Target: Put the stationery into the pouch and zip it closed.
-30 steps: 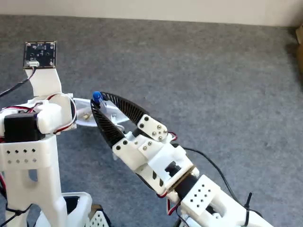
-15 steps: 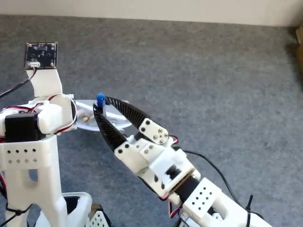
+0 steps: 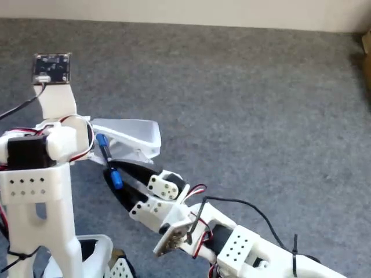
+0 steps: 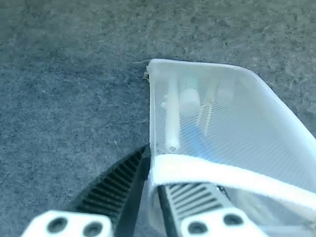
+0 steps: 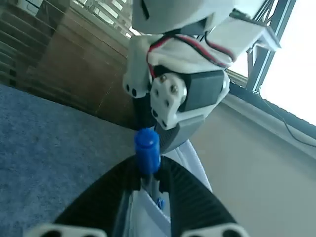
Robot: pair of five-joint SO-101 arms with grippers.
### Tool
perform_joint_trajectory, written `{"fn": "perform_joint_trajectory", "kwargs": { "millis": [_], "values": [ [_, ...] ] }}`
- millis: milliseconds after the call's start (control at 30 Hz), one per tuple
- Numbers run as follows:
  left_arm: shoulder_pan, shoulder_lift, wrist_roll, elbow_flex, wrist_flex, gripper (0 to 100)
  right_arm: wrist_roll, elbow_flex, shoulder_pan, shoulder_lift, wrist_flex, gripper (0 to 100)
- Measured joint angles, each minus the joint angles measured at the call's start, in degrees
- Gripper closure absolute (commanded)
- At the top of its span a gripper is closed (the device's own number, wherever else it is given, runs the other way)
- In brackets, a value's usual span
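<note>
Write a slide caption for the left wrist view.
Left gripper pinches the clear pouch by its rim, stationery inside.

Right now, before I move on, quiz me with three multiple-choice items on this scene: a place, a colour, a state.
1. Where is the pen? A in a drawer; B in the right gripper; C on a shelf.
2. The pen's colour? A red; B green; C blue.
3. The left gripper is: A shut on the pouch; B open; C holding the pen.
Key: 1B, black fingers flank the pen; 2C, barrel and cap look blue; 3A, its fingers clamp the pouch's edge.
</note>
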Motion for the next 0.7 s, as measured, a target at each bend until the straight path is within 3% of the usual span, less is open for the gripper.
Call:
{"fn": "perform_joint_trajectory", "kwargs": {
  "millis": [367, 533, 700],
  "values": [
    [-2.11, 0.0, 0.0, 0.18, 0.0, 99, 0.0, 0.0, 0.18, 0.0, 0.0, 99.5],
    [-2.2, 0.0, 0.0, 0.18, 0.0, 99, 0.0, 0.09, 3.87, 0.09, 0.09, 99.0],
    [-2.37, 0.0, 0.0, 0.18, 0.0, 99, 0.0, 0.09, 5.8, 0.09, 0.09, 82.5]
  ]
}}
